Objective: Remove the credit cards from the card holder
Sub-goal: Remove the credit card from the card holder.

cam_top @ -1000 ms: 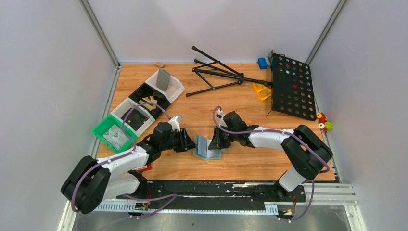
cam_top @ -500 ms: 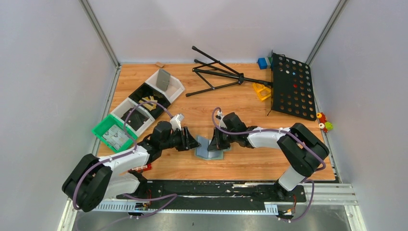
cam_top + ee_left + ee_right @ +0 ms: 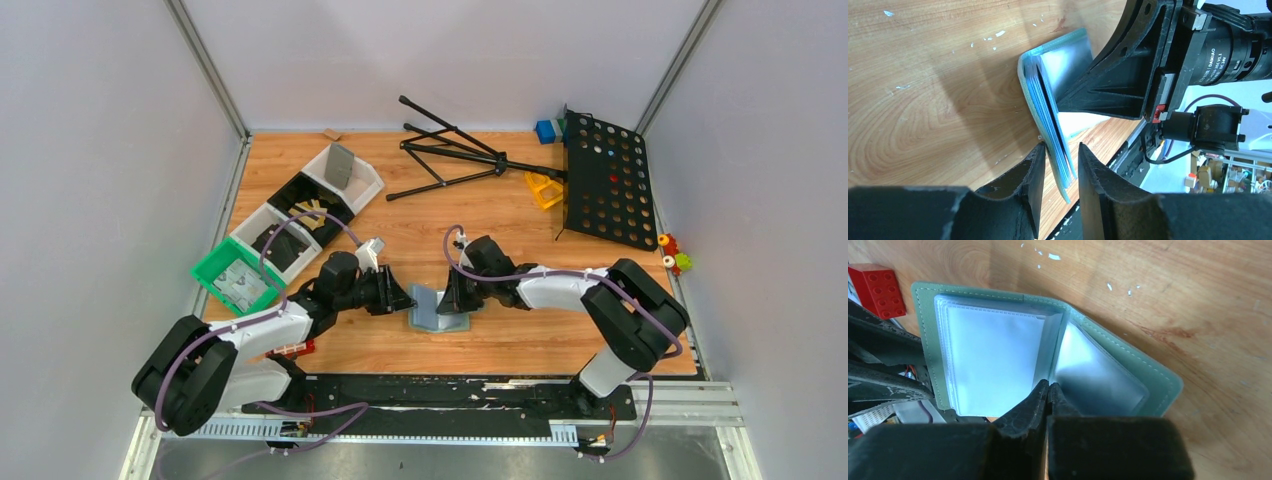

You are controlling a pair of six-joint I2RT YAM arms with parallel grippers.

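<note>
here we are at the near middle of the wooden table [image 3: 500,215], and the flat grey-blue folding card holder [image 3: 437,312] sits half open between the two arms, one leaf down on the table, the other raised. the left claw [image 3: 1061,148] has its fingers apart, straddling the raised leaf's edge, the leaf close to one finger with a sliver of gap on the other side. the right claw [image 3: 1048,386] is pressed together, tips right at the fold among the pale translucent pocket sleeves [image 3: 993,360]. whether it nips a sleeve, we cannot tell. a red studded block [image 3: 873,287] shows past the holder's corner in the right wrist view.
</note>
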